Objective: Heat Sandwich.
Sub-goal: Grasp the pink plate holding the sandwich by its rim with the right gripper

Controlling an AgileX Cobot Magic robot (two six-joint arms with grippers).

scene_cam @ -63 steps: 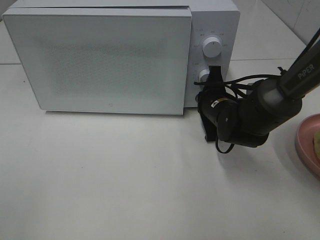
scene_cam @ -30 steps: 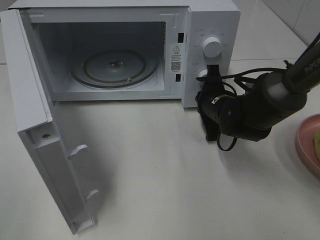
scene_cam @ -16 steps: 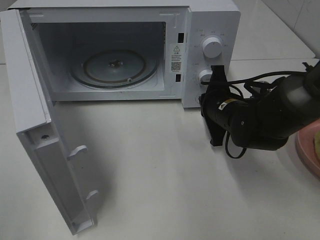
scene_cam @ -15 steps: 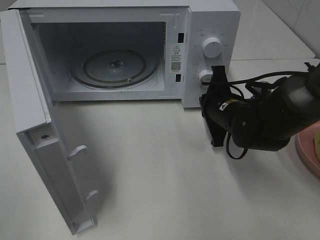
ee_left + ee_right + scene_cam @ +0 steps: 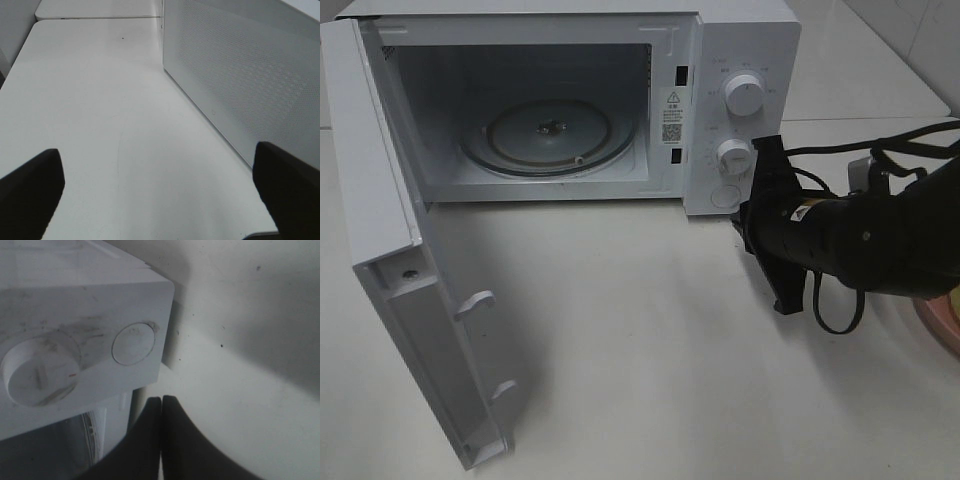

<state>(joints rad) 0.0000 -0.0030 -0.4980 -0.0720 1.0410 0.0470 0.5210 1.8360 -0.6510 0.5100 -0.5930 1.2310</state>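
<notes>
The microwave (image 5: 740,60) is being shown at the table's (image 5: 650,380) back edge, its door (image 5: 410,300) swung wide and the glass turntable (image 5: 548,135) bared. The right fingers (image 5: 145,440) are being held clenched on nothing, near the round button (image 5: 133,343) under the lower knob (image 5: 40,372). The left fingers (image 5: 30,192) are being held spread wide above the table, near the door. The sandwich cannot be seen in any view.

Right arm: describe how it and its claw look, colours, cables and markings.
The right arm is a thick, rounded, dark grey-black tube with a small yellow sticker near the wrist. Black cables loop loosely above and below it. Its claw has two smooth black fingers that taper to the tips.
</notes>
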